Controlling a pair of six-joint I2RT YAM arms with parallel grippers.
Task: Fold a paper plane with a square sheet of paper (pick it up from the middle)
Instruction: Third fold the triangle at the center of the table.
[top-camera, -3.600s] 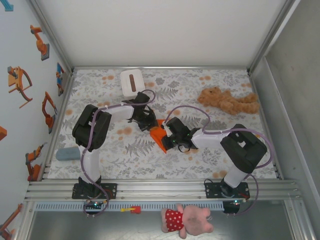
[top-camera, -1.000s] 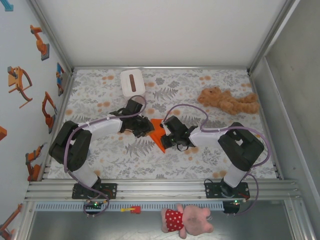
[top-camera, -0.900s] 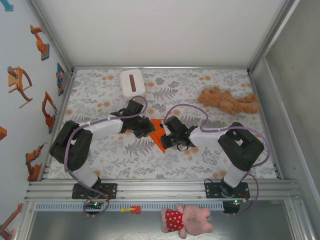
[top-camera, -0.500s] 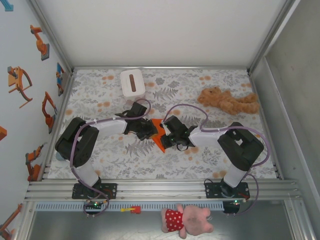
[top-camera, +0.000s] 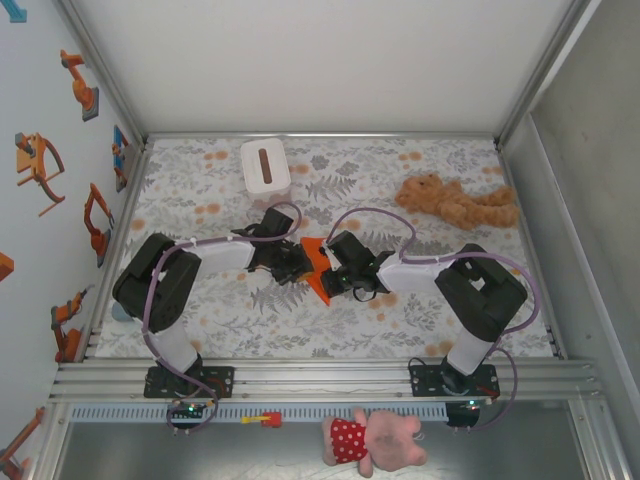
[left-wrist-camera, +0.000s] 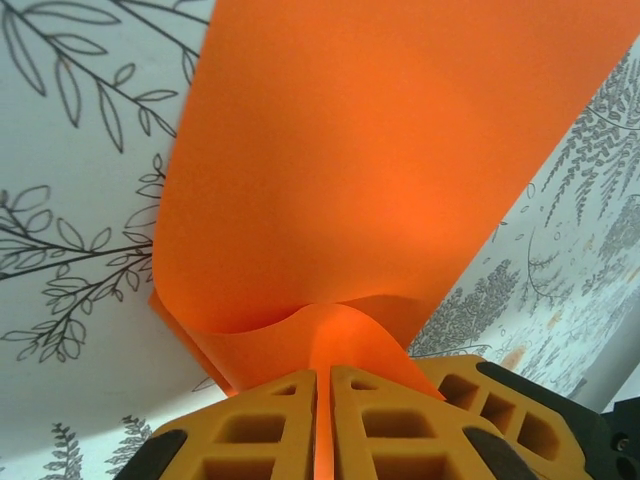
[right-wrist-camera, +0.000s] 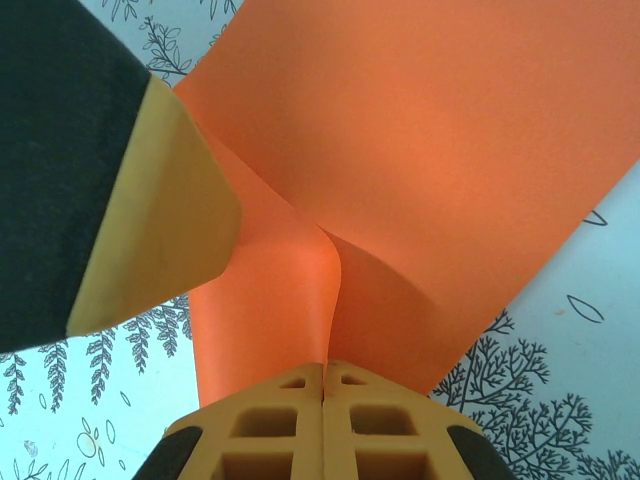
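Left claw (left-wrist-camera: 322, 385): closed, pinching one edge of the orange paper (left-wrist-camera: 380, 150).
Right claw (right-wrist-camera: 323, 385): closed tight, pinching the paper's opposite side.
Paper: buckled between both claws, over the bench (top-camera: 400, 310), nearer the arms than the white tissue box (top-camera: 265, 166) and slightly to its right.
Tan plush toy (top-camera: 455, 203): well right of the box.

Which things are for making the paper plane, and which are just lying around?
For the job: orange paper, left gripper, right gripper; both pinch the paper.
Just lying about: tissue box, tan teddy, pink toy.
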